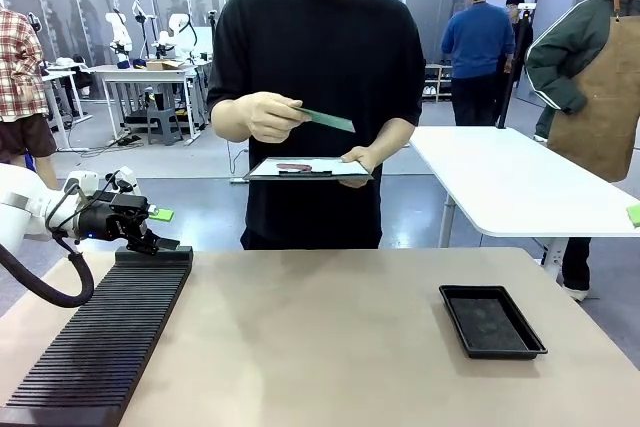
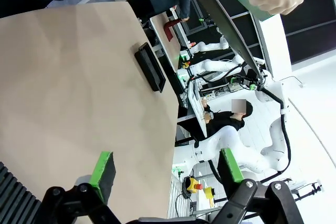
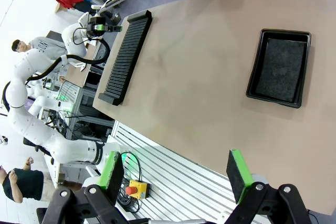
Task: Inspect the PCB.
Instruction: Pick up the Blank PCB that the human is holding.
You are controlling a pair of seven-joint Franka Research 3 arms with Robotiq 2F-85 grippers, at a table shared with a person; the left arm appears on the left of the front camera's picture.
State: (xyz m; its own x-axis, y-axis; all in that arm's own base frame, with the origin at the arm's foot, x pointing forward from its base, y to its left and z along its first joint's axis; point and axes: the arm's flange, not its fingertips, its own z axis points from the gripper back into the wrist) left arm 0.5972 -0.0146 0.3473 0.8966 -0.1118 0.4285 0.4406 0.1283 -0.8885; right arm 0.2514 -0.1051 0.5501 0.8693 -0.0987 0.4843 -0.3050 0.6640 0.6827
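1. While the person is standing at the far side of the table (image 1: 320, 347), a shallow black tray (image 1: 492, 320) is lying on it toward the robot's right, and a long black slotted rack (image 1: 100, 342) is running along its left edge
2. The PCB (image 1: 328, 120) is hanging in the air at the person's chest height, well above the table; the person's right hand (image 1: 262, 115) is pinching it at one end, and its free end is tilting slightly down
3. The person's left hand (image 1: 360, 157) is holding a clipboard (image 1: 310, 169) with white paper flat just below the PCB, apart from it
4. The left gripper (image 1: 163, 229) is hovering at the far end of the rack with its wrist turned sideways; whether it is touching the rack I cannot tell; its jaws are standing spread wide with nothing between the green pads
5. The right gripper (image 3: 176, 174) is hanging high over the near edge of the table, pointing down toward the tray and rack, its jaws also spread wide and gripping nothing
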